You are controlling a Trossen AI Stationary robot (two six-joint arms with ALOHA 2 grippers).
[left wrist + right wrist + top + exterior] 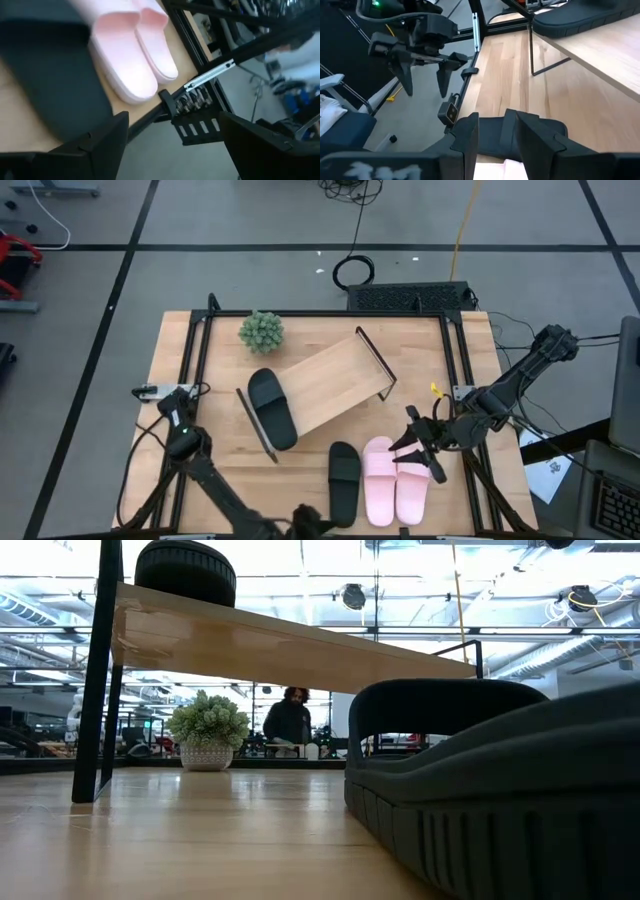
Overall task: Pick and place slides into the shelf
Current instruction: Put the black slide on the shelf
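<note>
One black slide (pixel 272 408) on the shelf (pixel 330 385); three left on the surface (pixel 200 380) — right pincer (pixel 420 448), nearly closed, empty, over the pink pair (pixel 395 480); left pincer (pixel 300 520) open, empty.

The wooden tabletop (pixel 420 350) stands on a grey floor (pixel 250 215) crossed by dark tape lines. A small potted plant (pixel 261 331) sits near the table's far edge. A black cable coil (pixel 353 272) and a yellow cable (pixel 462 225) lie on the floor beyond. Behind the table, 1 person (pixel 289 722) sits in a glass-walled room under a bright ceiling with exposed ducts (pixel 560 650).
</note>
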